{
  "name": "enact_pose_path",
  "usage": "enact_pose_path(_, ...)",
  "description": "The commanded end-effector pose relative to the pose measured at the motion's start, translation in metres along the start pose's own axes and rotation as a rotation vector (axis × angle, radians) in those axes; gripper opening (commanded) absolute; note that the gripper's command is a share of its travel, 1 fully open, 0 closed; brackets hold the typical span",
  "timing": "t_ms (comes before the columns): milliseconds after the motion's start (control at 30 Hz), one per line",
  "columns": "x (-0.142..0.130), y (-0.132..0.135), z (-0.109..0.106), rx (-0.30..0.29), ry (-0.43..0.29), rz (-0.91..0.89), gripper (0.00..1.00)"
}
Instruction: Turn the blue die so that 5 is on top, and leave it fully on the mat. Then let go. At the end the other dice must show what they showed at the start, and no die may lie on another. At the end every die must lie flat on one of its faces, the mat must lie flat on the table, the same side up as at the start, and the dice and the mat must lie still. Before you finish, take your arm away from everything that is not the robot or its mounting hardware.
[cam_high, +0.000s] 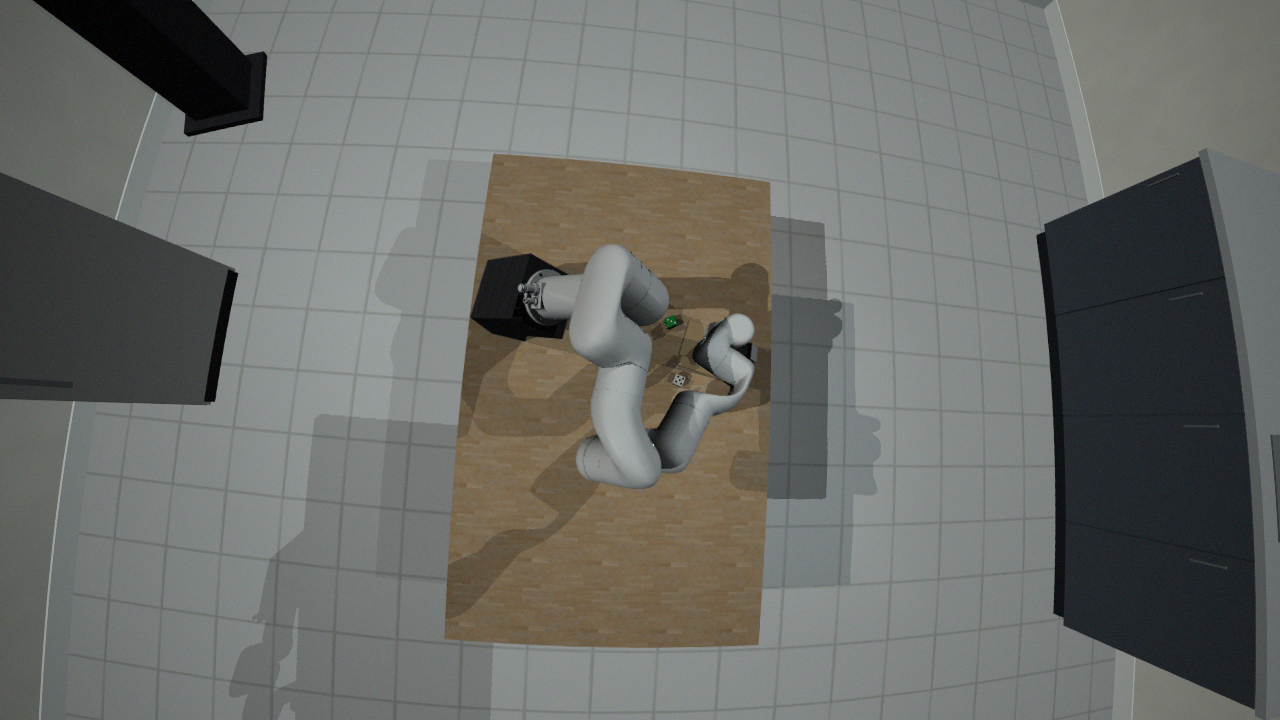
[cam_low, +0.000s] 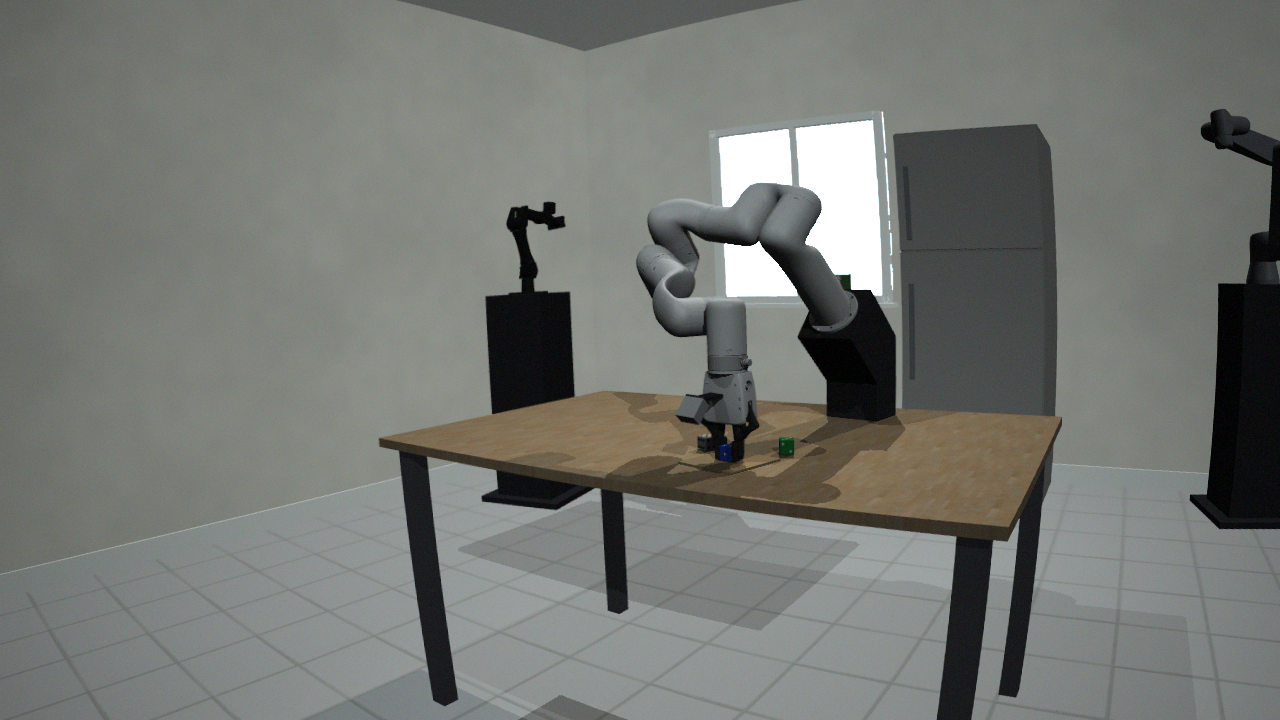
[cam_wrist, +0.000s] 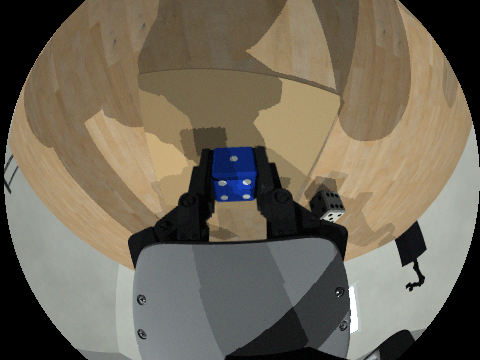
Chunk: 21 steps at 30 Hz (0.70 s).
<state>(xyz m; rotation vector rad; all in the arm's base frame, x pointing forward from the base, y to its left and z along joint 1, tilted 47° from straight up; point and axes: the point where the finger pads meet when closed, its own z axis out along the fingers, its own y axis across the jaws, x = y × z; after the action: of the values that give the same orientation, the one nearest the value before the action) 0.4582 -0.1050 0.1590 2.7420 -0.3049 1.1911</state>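
Observation:
The blue die (cam_low: 725, 453) (cam_wrist: 234, 171) is between the fingers, over the tan mat (cam_wrist: 300, 130). In the wrist view its upward face appears to show 4, and its camera-facing side shows 1. It looks level and low at the mat; its underside is hidden. My gripper (cam_low: 728, 447) (cam_wrist: 234, 161) points down and is slightly open, its fingers very close to both sides of the die, with no clear gap visible. The white die (cam_high: 679, 380) (cam_low: 704, 442) (cam_wrist: 326, 205) lies just off the mat with 5 up. The green die (cam_high: 671, 322) (cam_low: 785, 445) lies apart from the blue one.
The wooden table (cam_high: 608, 573) (cam_low: 939, 474) carries the arm's black base (cam_high: 512, 300) (cam_low: 859, 367). The arm hides much of the mat in the overhead view. The white die is close beside the gripper's right finger in the wrist view.

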Motion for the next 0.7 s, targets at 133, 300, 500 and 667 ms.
enact_pose_path(133, 0.0005, -0.0003, -0.0007, 0.000, 0.002, -0.001, 0.43)
enact_pose_path(300, 0.0005, -0.0003, -0.0007, 0.000, 0.002, -0.001, 0.47)
enact_pose_path(500, 0.0005, -0.0003, -0.0007, 0.000, 0.002, -0.001, 0.47)
enact_pose_path(667, 0.0006, -0.0003, -0.0027, 0.000, 0.002, -0.001, 0.47)
